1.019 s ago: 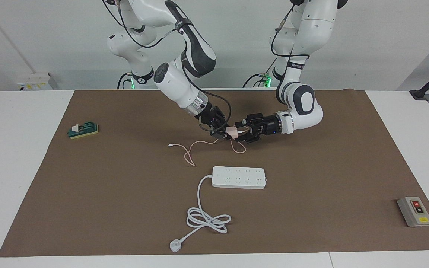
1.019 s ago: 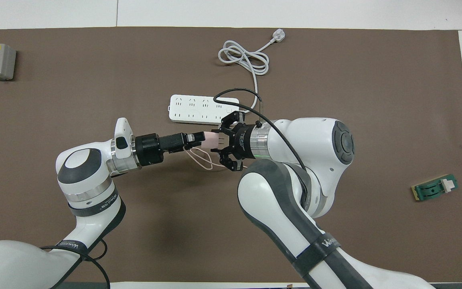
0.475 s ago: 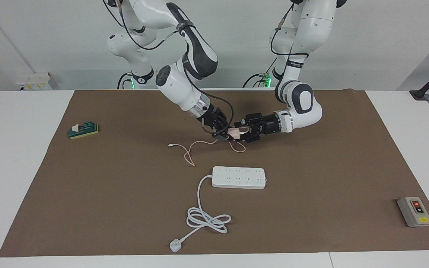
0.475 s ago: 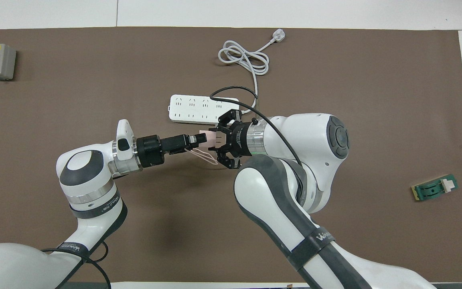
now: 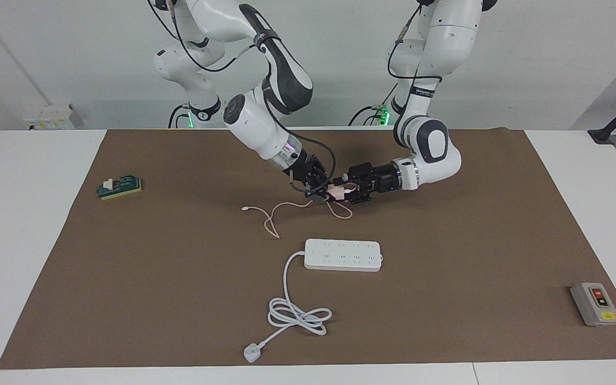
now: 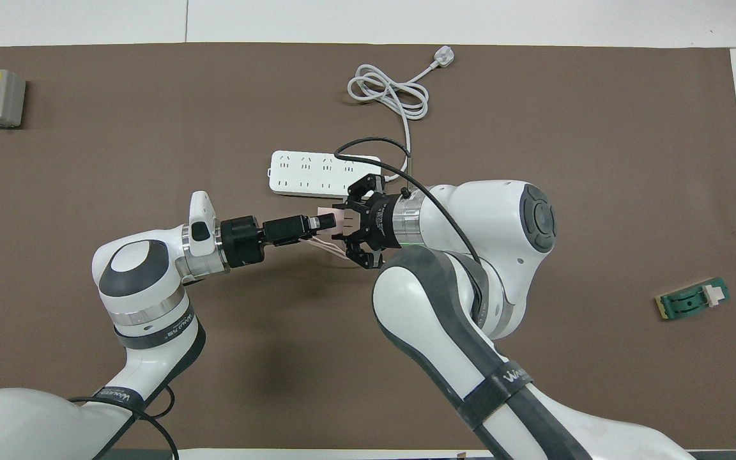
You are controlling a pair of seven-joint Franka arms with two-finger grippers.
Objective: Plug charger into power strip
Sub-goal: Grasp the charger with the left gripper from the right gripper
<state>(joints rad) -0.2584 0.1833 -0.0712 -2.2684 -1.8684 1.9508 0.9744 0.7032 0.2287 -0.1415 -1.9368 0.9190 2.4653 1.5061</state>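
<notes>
Power strip [image 5: 343, 255] lay mid-frame, sockets up. Above it, held aloft: right gripper [image 5: 323, 193] clamped on the pink charger [image 5: 336, 192]; left gripper [image 5: 344, 189] met it end-on, grip impossible to tell. Thin pink cable [image 5: 273, 214] trailed onto the mat.

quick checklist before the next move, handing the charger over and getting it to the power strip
1. Charger off the table, between the two grippers: ok.
2. Right gripper shut on the charger: ok.
3. Left gripper at the charger, grip secure: cannot tell; whether its fingers have closed does not show.
4. Power strip lying flat, socket face up, nothing on it: ok.
5. Pink cable trails on the mat, nearer the robots than the strip, not across the sockets: ok.
6. Strip's white cord coiled away from the grippers' path: ok.
</notes>
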